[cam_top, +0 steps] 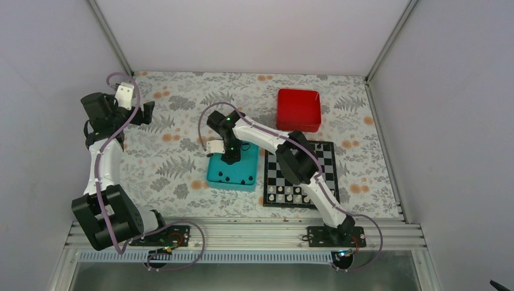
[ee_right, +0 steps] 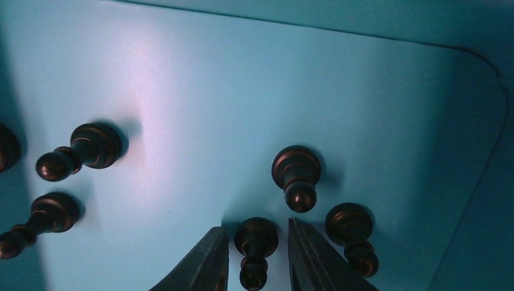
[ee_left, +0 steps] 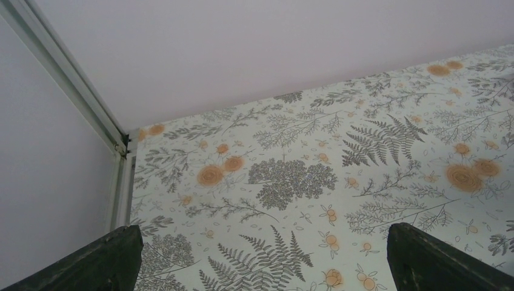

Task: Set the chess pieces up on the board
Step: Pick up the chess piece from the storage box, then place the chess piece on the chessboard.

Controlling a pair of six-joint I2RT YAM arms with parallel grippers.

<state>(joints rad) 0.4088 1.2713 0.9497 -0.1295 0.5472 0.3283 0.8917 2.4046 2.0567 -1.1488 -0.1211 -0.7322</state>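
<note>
My right pincer is down in the teal tray, its two fingers either side of a black pawn. The jaws are partly drawn in, but a thin strip of teal shows between each finger and the pawn's base, so they are not pressing on it. Just beside that pawn, toward the tray's rounded corner, two more black pieces stand close together. Three others sit well apart from it, at the left edge of the wrist view, one of them cut off by the frame. They all seem to stand upright, though the steep angle makes that hard to judge.

From above, the tray lies just left of the board, and the right arm reaches across the board's far left corner to get to it. Pale pieces fill the board's two near rows. The red tray sits just beyond the board's far edge.

My left pincer is spread as wide as it goes, hanging over the floral table near the far left corner, well apart from both trays and the board.
</note>
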